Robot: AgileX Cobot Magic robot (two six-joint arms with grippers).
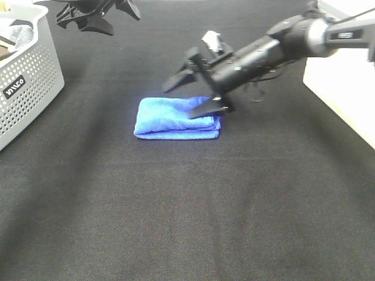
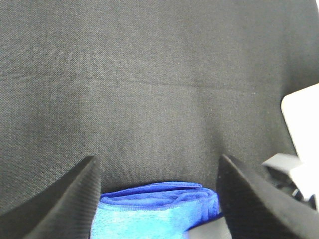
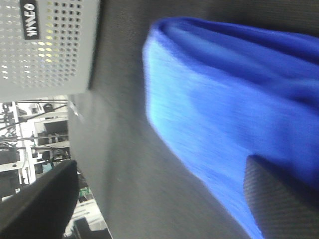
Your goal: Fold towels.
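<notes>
Exterior high view: our right end effector [image 1: 197, 92] hangs spread over the folded blue towel [image 1: 176, 119].

We see the towel lying as a compact layered rectangle on the black desk [image 1: 187, 222], well apart from the grey basket [image 1: 26, 79]. One right finger hangs just over the towel's right end; the other is lifted clear, pinching nothing. Our left end effector [image 1: 96, 14] is drawn back at the far edge, jaws also spread and empty, the towel showing between them in the left wrist view. We judge the folding nearly done; lift straight up so the finger does not drag the top layer, then press the stack flat.
</notes>
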